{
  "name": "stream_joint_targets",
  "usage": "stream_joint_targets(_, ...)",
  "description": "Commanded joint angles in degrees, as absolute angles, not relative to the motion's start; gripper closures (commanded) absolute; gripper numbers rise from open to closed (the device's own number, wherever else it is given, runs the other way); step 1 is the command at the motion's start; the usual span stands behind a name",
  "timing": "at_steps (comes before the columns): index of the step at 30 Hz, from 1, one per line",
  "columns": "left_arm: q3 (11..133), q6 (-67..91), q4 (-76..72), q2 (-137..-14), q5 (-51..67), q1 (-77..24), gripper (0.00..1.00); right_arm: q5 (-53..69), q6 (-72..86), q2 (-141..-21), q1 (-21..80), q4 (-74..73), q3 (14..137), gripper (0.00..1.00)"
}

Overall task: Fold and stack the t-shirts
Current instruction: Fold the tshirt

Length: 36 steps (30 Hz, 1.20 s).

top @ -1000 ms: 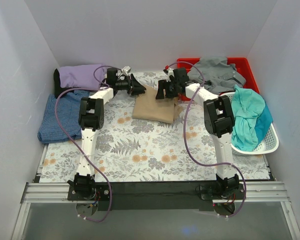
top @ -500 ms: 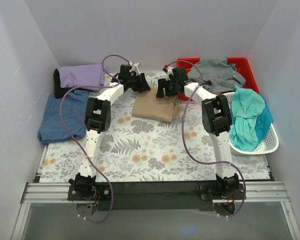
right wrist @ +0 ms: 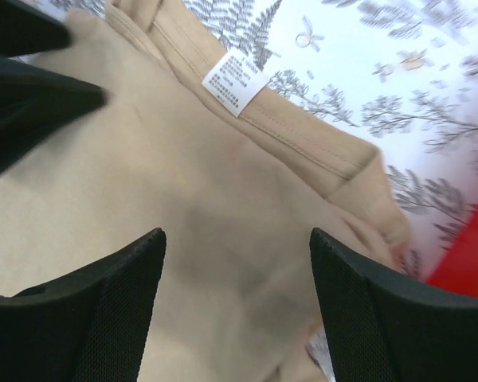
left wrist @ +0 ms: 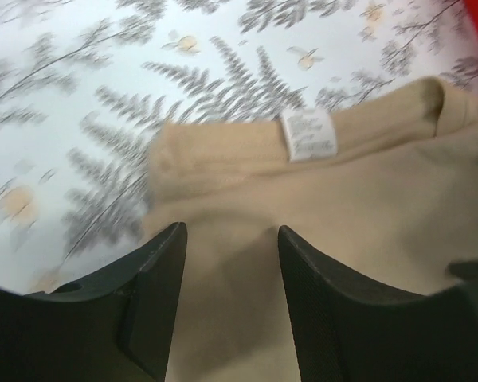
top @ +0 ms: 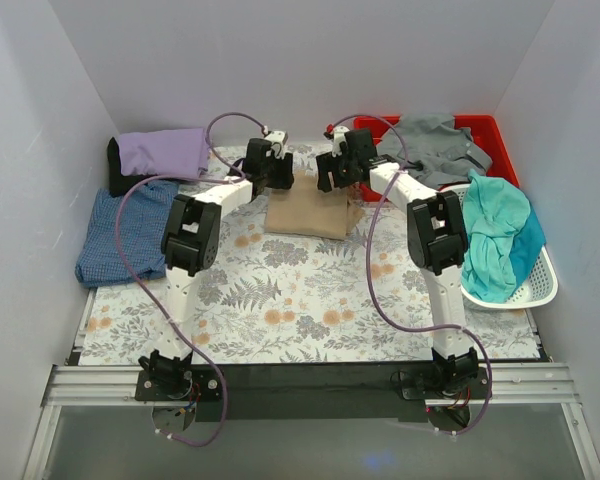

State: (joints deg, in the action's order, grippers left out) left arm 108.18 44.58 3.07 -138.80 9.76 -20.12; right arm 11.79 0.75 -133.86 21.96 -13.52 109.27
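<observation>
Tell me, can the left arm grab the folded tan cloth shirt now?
Probably yes: the left gripper hangs open just above the folded tan cloth shirt, with nothing in between.

Your tan t-shirt [top: 305,215] folded at the table's [top: 280,300] far edge; lavender [top: 165,152], blue [top: 120,235] folded far-left; grey [top: 435,148], teal [top: 495,235] crumpled right.

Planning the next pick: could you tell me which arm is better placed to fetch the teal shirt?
Likely the right: the open right gripper hangs nearer the teal shirt than the left gripper does.
</observation>
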Motion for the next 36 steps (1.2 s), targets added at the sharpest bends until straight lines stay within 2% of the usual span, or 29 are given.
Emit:
stream_joint_targets(1,98.63,39.21,-8.86,-123.33,-2.1,-19.34,0.5,7.3,-3.87,-123.32,21.8,-11.25,107.59,0.21)
stream_joint_targets(6,93.35,37.96,-6.68,-117.26,-4.39,-19.34,0.48,6.59,-2.11,-116.29,21.8,-12.74,100.82,0.2)
stream_joint_targets(11,81.32,42.36,-6.5,-109.44,-1.41,-19.25,0.48,8.44,1.67,-110.94,21.88,-14.68,88.9,0.21)
stream_joint_targets(13,75.97,44.73,-8.16,-107.85,-0.27,-19.25,0.48,8.53,2.37,-109.17,21.88,-13.37,85.18,0.21)
stream_joint_targets(18,71.98,46.14,-8.61,-107.84,1.76,-19.25,0.48,5.89,3.69,-105.64,21.8,-9.32,77.44,0.2)
stream_joint_targets(36,76.2,49.83,-7.82,-116.19,9.32,-15.29,0.49,9.31,8.09,-118.47,19.25,-6.33,81.21,0.16)
